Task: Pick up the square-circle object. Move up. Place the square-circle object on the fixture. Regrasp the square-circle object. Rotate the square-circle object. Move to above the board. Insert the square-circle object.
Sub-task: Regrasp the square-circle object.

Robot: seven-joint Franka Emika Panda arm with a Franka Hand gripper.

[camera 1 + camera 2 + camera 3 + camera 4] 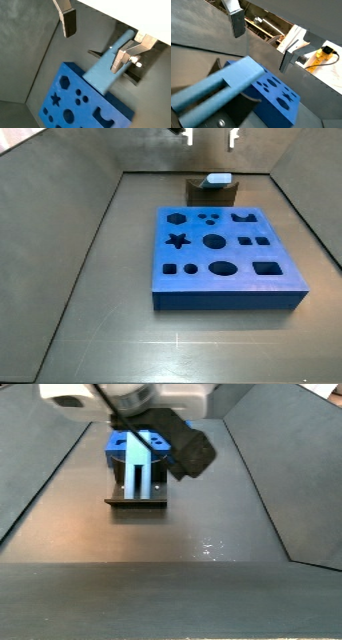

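The square-circle object point(105, 67), a slim light blue-grey peg, rests in the dark fixture point(137, 76) just behind the blue board point(79, 102). In a side view its squarish end point(217, 178) shows on top of the fixture point(211, 194). From the opposite side the peg point(138, 472) rises from the fixture point(138, 503) in front of the board point(123, 446). My gripper point(93, 42) hangs open above the peg, one finger on either side and apart from it. It also shows at the upper edge of a side view, gripper point(211, 137). Nothing is between the fingers point(236, 24).
The board point(225, 258) with its dark shaped holes fills the middle of the floor. Grey sloping walls point(67, 218) close in the work area on all sides. Through a gap in a wrist view, shelving and a yellow device point(323, 54) show outside the enclosure.
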